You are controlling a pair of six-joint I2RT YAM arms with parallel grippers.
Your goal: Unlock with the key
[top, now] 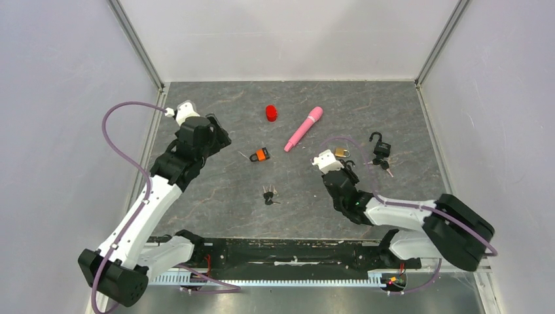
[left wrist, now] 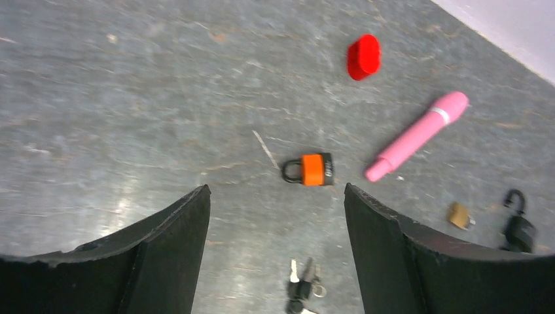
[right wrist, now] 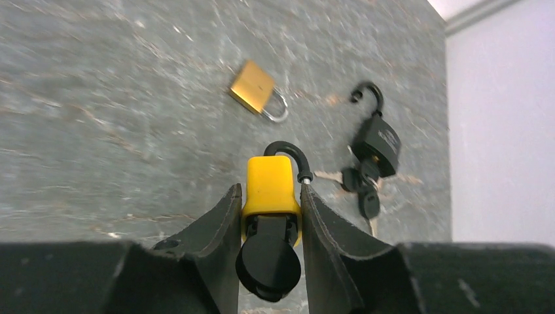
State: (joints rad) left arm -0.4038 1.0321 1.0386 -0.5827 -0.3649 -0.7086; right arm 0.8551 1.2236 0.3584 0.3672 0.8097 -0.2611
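My right gripper (right wrist: 270, 190) is shut on a yellow padlock (right wrist: 268, 176), its fingers pressing both sides of the body. A key with a round black head (right wrist: 268, 258) sits in the padlock's underside. The black shackle (right wrist: 288, 152) stands up with its right end out of the body. In the top view the right gripper (top: 335, 165) is low over the table, right of centre. My left gripper (left wrist: 276, 190) is open with nothing between its fingers, raised over the table's left part (top: 219, 139). Beyond it lie an orange padlock (left wrist: 314, 169) and a bunch of keys (left wrist: 302, 288).
A brass padlock (right wrist: 254, 87) and an open black padlock (right wrist: 377, 142) with keys (right wrist: 363, 186) lie just past the right gripper. A pink pen-shaped object (top: 304, 128) and a red cap (top: 271, 113) lie at the back centre. Enclosure walls ring the grey table (top: 216, 196).
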